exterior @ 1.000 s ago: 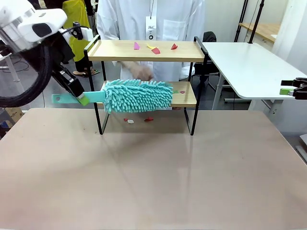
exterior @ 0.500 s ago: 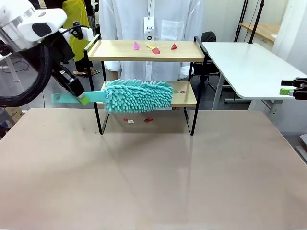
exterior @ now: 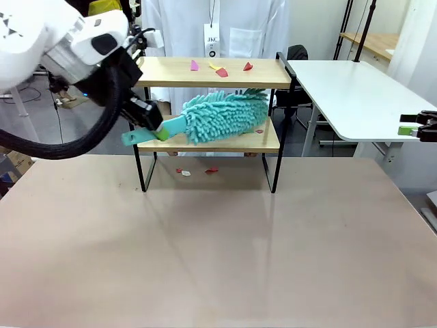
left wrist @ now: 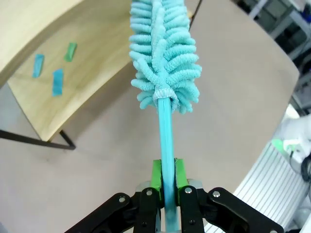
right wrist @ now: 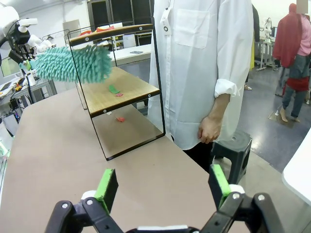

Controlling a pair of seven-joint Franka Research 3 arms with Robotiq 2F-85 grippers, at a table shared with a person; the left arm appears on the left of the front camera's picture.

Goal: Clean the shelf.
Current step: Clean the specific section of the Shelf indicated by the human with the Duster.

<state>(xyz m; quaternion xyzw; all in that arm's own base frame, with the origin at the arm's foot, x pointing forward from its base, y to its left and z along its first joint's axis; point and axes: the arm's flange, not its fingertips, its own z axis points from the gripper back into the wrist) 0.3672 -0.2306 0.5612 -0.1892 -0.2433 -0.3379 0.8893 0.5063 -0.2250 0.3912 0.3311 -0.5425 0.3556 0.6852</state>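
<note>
From the front: left claw (exterior: pixel 158 133) clenched on the teal handle of a fluffy duster (exterior: pixel 225 115), high at the left end of the shelf (exterior: pixel 205 72). Duster head tilted up to the right, between the two boards, over the lower one and close under the top one. Shelf upright at the far side of the brown counter (exterior: pixel 218 246), with a person (exterior: pixel 239 27) in a white coat just behind it. On the top board, three small paper scraps (exterior: pixel 220 70), pink, yellow-red and red; a few more on the counter under the shelf. Right claw (exterior: pixel 418 128) far out at the right edge, beside a white side table (exterior: pixel 355 89), well apart from the shelf. Along the left wrist: green pads (left wrist: pixel 156 175) pressed on both sides of the duster's handle, the head straight ahead, past the edge of a wooden shelf board with two blue bits and a green one on it; which tier, impossible to tell. Along the right wrist: right claw released, pads wide apart with nothing between them, above the counter. Farther off, the shelf end-on, green and red scraps on its lower board, one red scrap on the counter beneath, the duster head at its far end, just under the top board. Person's hand (right wrist: pixel 209 128) hanging loose at the side, near the counter's edge.
</note>
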